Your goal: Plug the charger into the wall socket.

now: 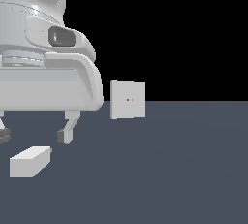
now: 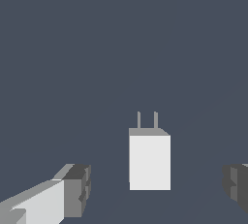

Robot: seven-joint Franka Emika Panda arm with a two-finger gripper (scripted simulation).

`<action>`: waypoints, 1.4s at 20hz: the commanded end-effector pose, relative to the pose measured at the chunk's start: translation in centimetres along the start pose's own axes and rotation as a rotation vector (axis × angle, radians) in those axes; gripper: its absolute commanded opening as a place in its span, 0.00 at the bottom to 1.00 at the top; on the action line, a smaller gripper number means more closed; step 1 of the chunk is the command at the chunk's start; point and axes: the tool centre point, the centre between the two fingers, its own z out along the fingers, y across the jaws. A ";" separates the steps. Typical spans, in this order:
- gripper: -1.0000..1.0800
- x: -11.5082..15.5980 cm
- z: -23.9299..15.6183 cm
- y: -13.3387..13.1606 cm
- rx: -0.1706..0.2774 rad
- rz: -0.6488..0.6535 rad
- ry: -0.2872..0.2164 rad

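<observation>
The charger is a white elongated block lying on the dark floor at the exterior view's lower left. In the wrist view the charger shows two thin prongs at one end. My gripper hangs just above it, open and empty, with its fingers spread wider than the block. In the wrist view my gripper has one finger on each side of the charger, not touching it. The wall socket is a thin white square plate with an orange dot, standing upright farther back, toward the exterior view's right of the gripper.
The dark blue-grey floor stretches across the scene under a black background. The arm's large white hand body fills the exterior view's upper left.
</observation>
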 end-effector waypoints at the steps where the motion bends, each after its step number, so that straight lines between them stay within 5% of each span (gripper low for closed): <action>1: 0.96 -0.1 1.1 0.0 0.000 0.000 0.000; 11: 0.96 0.0 3.6 -0.1 -0.001 0.001 0.000; 12: 0.00 0.0 3.6 -0.1 -0.001 0.001 0.000; 28: 0.00 0.1 3.3 0.6 -0.001 -0.012 0.000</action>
